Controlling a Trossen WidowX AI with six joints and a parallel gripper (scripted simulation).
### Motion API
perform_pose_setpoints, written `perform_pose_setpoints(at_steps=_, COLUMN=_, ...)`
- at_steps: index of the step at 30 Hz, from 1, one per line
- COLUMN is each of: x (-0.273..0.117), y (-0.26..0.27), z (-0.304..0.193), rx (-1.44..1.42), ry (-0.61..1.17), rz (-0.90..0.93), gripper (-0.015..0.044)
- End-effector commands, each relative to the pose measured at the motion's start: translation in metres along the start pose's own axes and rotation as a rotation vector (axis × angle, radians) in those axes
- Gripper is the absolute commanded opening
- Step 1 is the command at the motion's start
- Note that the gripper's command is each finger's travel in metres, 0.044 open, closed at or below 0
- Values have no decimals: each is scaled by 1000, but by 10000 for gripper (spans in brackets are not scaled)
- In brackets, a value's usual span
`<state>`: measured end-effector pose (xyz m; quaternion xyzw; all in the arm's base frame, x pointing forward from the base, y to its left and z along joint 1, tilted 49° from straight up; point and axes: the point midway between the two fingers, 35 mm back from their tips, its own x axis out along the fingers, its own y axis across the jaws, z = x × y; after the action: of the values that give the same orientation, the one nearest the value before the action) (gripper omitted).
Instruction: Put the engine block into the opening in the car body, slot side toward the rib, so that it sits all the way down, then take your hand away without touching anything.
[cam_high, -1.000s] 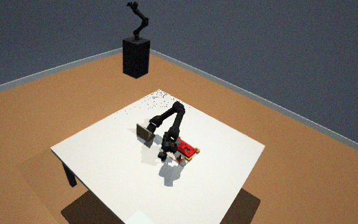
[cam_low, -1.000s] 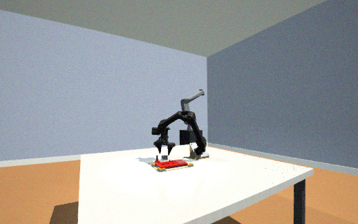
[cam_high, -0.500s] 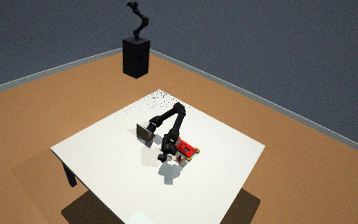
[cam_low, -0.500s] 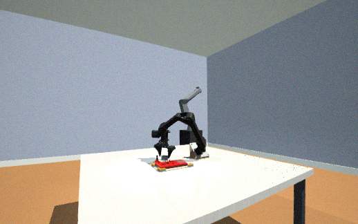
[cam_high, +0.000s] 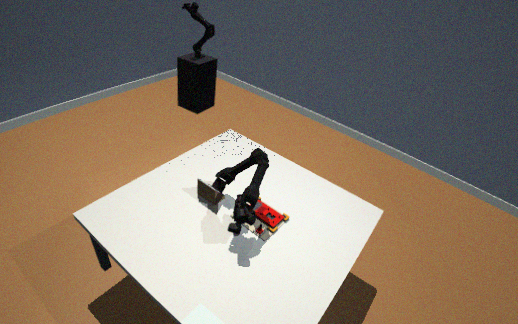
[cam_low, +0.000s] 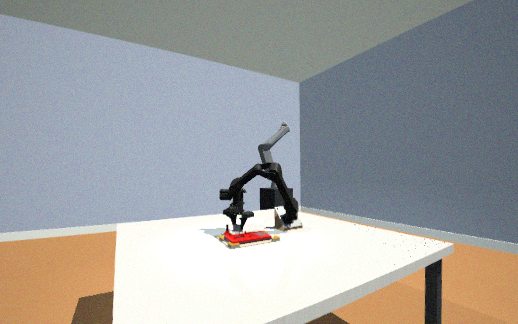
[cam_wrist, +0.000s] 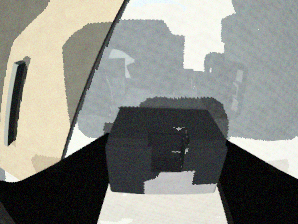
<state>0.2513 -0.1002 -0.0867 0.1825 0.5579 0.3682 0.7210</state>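
Engine block: over the white table, outside the car body. You have its two opposite sides between the fingers; the gripper is closed on it. A notch shows in the middle of its dark upper part. Whether its underside touches the table, you cannot tell.

Just beside it, on the wrist view's left, runs the dark straight edge of a tan board. A strip of table lies between that edge and the block. On the wrist view's other side, shadowed table stretches away past your finger.

The red car body lies flat near the gripper, its dark opening in view from above. Small dark marks on it are too coarse to read.

The table's outer edges are well apart from your gripper. Near your arm's base, a panel stands upright. Beyond the table, another arm stands on a black pedestal.
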Motion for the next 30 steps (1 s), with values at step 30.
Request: perform_pose_setpoints(at_steps=30, x=-78, y=0, z=-1, rx=17, ry=3, rz=-7, gripper=0)
